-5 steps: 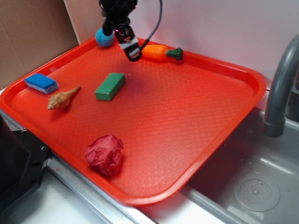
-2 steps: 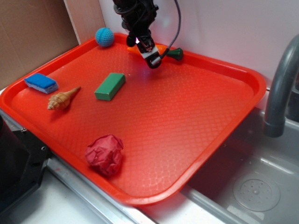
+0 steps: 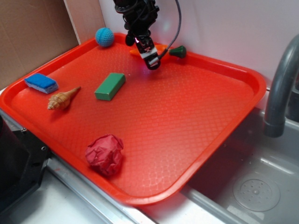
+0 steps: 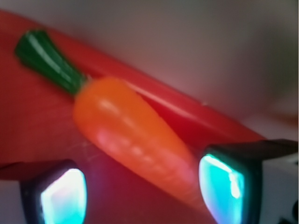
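Gripper (image 3: pixel 150 59) open, jaws spread wide, low over toy carrot (image 3: pixel 162 48). Carrot lies along far rim of red tray (image 3: pixel 233 68), narrow tip between finger pads (image 4: pixel 63 196); contact unclear. Green block (image 3: pixel 110 86) and blue ball (image 3: pixel 104 36) nearby.

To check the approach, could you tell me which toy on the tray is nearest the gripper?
The orange carrot with the green stem, by the tray's far rim: its tip shows between the open gripper's fingers; the others sit apart.
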Robot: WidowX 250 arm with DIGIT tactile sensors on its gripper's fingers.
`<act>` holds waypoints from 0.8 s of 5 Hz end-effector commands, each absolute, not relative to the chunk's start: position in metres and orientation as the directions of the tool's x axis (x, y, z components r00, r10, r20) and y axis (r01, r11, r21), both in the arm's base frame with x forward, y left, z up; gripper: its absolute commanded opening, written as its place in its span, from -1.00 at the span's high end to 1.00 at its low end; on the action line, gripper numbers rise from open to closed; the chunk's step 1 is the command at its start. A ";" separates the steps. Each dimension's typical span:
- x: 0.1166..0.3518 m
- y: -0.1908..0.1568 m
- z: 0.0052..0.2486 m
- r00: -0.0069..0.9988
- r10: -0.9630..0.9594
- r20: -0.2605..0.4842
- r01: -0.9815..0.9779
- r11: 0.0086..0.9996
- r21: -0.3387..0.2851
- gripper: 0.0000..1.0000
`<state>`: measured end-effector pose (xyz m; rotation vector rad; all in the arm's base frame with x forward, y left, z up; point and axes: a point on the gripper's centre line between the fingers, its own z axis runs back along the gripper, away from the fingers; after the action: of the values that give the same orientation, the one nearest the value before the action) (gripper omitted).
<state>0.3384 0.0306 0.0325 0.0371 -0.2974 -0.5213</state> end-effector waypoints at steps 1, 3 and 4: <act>0.353 0.027 0.043 0.822 -0.512 0.247 0.504 0.858 0.100 -1.00; 0.349 0.019 0.041 0.832 -0.528 0.173 0.521 0.849 0.085 1.00; 0.343 0.015 0.050 0.840 -0.525 0.138 0.513 0.851 0.114 1.00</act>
<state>0.3270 0.0188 0.0223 0.0377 -0.0873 -0.5436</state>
